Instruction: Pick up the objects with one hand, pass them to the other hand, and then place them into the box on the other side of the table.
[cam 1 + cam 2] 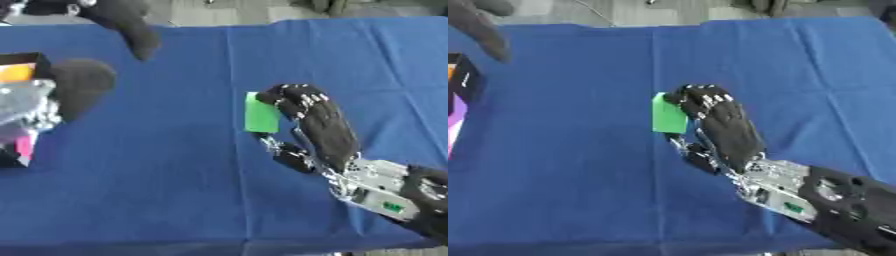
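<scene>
A green block (pixel 261 113) is near the middle of the blue table, held upright at its right edge. My right hand (pixel 322 126) reaches in from the lower right, its fingers curled over the block and its thumb (pixel 289 156) below it. Whether the block touches the cloth I cannot tell. At the left edge stands the box (pixel 458 95), with black, orange and purple sides. My left hand (pixel 80 87) shows as a dark rounded shape with silver parts beside it, right over the box; its shape is blurred.
The blue cloth (pixel 175 190) covers the whole table and has crease lines. A dark, blurred limb (pixel 127 27) hangs over the far left corner. Floor shows beyond the far edge.
</scene>
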Robot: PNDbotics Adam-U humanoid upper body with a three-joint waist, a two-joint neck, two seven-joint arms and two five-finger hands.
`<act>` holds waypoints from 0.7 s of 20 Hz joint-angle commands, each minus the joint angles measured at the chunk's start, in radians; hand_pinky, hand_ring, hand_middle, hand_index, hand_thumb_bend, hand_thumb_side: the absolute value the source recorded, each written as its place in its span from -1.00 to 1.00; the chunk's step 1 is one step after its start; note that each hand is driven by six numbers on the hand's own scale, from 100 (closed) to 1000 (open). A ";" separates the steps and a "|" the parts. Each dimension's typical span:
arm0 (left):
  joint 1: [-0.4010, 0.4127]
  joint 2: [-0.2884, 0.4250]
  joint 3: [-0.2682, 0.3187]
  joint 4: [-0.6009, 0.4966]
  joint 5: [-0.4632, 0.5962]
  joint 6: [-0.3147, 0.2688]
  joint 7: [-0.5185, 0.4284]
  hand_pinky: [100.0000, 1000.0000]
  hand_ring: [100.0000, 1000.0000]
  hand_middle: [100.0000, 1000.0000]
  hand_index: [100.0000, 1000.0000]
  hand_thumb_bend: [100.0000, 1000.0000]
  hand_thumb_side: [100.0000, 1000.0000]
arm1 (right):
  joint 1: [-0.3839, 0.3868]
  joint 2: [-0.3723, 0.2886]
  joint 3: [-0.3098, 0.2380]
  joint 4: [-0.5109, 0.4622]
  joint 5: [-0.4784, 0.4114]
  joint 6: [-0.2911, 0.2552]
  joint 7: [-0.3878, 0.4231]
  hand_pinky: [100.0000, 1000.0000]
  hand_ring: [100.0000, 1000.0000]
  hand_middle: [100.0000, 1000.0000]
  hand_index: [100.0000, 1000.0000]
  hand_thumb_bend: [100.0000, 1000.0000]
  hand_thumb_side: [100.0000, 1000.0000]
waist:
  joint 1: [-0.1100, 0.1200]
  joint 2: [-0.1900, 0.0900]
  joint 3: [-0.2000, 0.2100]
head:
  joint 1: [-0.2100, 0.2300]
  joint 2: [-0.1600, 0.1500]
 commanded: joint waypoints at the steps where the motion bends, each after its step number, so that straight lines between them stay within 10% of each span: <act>1: -0.031 -0.018 -0.012 -0.005 -0.026 0.014 -0.016 0.90 1.00 0.41 0.69 -1.00 0.36 | -0.016 -0.016 -0.007 -0.009 -0.001 0.136 -0.145 0.10 0.10 0.15 0.14 -1.00 -1.00 | 0.004 -0.023 0.006 | -0.009 0.002; 14: -0.026 -0.131 -0.100 0.106 -0.193 0.012 -0.050 0.90 1.00 0.47 0.77 -1.00 0.38 | -0.011 -0.021 0.070 -0.009 -0.044 0.055 -0.145 -0.02 0.06 0.18 0.18 -1.00 -0.97 | 0.011 -0.020 0.009 | -0.011 -0.004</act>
